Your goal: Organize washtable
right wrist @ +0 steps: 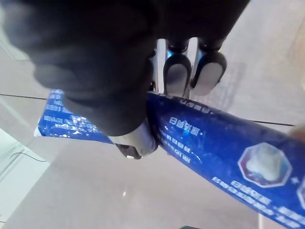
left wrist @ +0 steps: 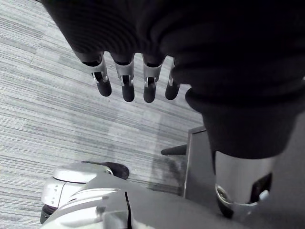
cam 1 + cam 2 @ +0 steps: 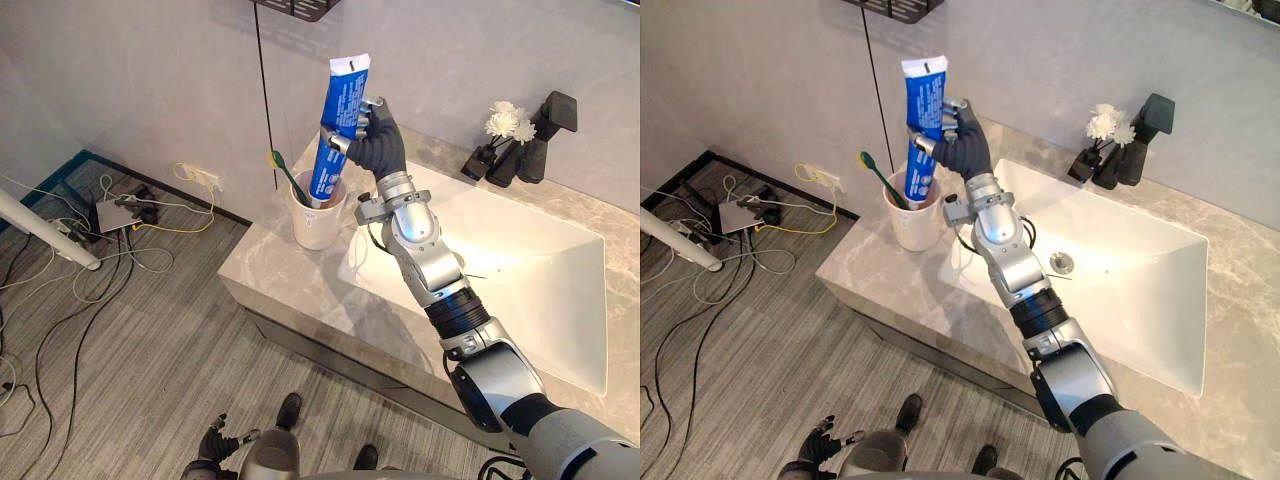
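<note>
Silver-grey right arm (image 3: 425,240), rounded segments, black ribbed forearm band; dark ribbed cover on right robot hand (image 3: 378,148); silver dark-tipped fingers (image 2: 127,85) on left robot hand (image 2: 190,38).

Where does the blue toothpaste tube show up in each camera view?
Left eye view: toothpaste tube upper centre, upright, lower end in the mouth of the white cup, gripped by the right hand.
Right eye view: toothpaste tube upper left of centre, over the same white cup.
Right wrist view: toothpaste tube pinched between thumb and fingers.
Left wrist view: left hand, relaxed, over the floor.
Shared landmark: the white cup, in both eye views.
</note>
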